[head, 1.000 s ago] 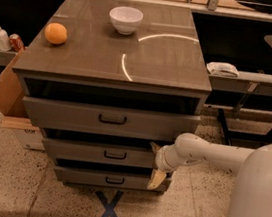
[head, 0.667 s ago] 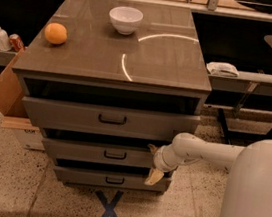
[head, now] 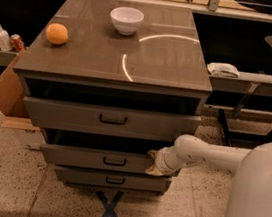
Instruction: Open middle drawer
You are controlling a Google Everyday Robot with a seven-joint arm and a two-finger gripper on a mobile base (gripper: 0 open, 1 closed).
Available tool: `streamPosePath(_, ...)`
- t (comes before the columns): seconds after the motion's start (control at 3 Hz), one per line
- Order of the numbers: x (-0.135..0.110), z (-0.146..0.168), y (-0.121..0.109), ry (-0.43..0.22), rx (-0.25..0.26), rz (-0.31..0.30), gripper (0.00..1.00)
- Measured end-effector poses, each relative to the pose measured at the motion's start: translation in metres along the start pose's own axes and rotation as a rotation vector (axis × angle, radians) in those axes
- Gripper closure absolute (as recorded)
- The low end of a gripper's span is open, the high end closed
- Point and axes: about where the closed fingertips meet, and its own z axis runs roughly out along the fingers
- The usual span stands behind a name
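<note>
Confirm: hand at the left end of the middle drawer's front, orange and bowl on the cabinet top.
Wrong side: the camera view shows the hand at the right end of the front of the middle drawer. The orange and bowl are on the cabinet top.

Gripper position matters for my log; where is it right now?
In the camera view, the gripper sits at the right end of the middle drawer, right of its handle.

The gripper (head: 154, 162) sits at the right end of the middle drawer (head: 78, 157), low centre. The drawer stands partly open.
</note>
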Motion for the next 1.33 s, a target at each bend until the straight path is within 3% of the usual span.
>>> streamPosePath(0.33,-0.0047,-0.0095,-0.0021,0.000,0.000,0.000,0.96)
streamPosePath(0.67,-0.0076,-0.0153,-0.0034,0.000,0.000,0.000,1.00)
streamPosePath(1.0,-0.0076,-0.0152,-0.0033,0.000,0.000,0.000,0.81)
streamPosePath(1.33,-0.0085,-0.0131,-0.0017,-0.002,-0.005,-0.001,0.51)
